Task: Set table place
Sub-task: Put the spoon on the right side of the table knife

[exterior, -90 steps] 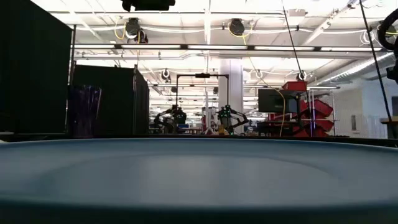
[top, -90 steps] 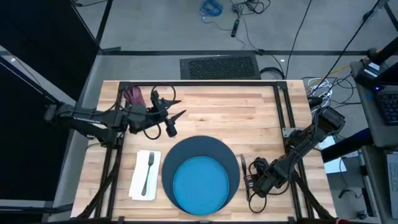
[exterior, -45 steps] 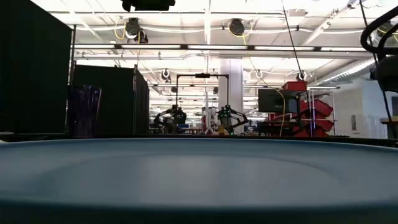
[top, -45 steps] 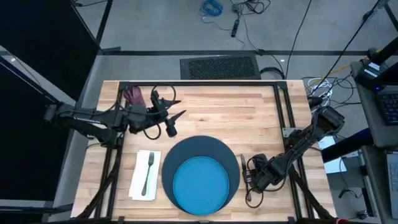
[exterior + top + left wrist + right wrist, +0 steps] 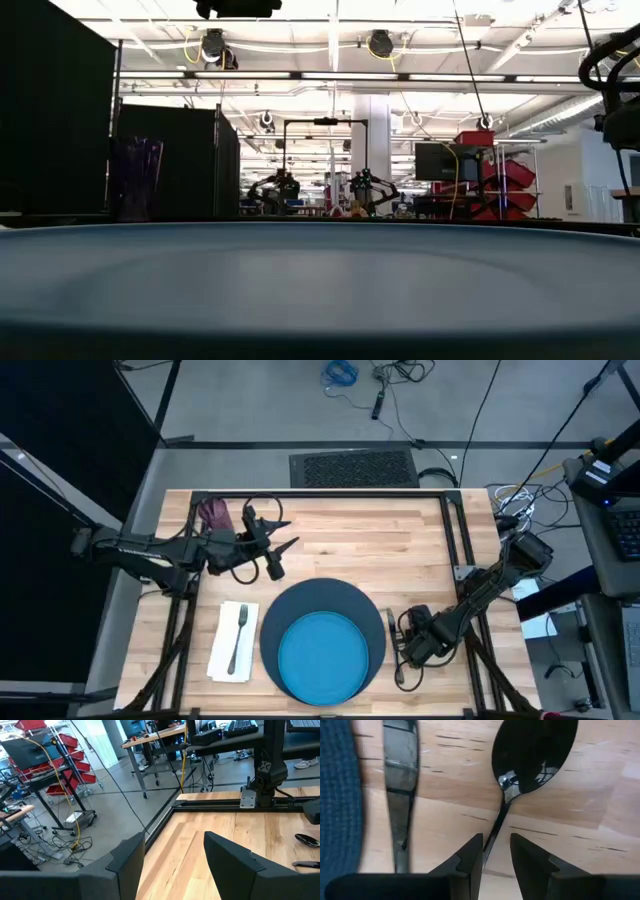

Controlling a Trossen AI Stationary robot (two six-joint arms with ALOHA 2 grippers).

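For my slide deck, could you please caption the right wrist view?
Right gripper with fingers straddling the spoon handle on the table, knife alongside by the mat.

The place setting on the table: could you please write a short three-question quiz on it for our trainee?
1. True or false: the fork lies on the napkin.
2. What lies between the mat and the spoon? A) knife B) cup C) fork
3. Fill in: the right gripper straddles the spoon's ____.
Key: 1 true; 2 A; 3 handle.
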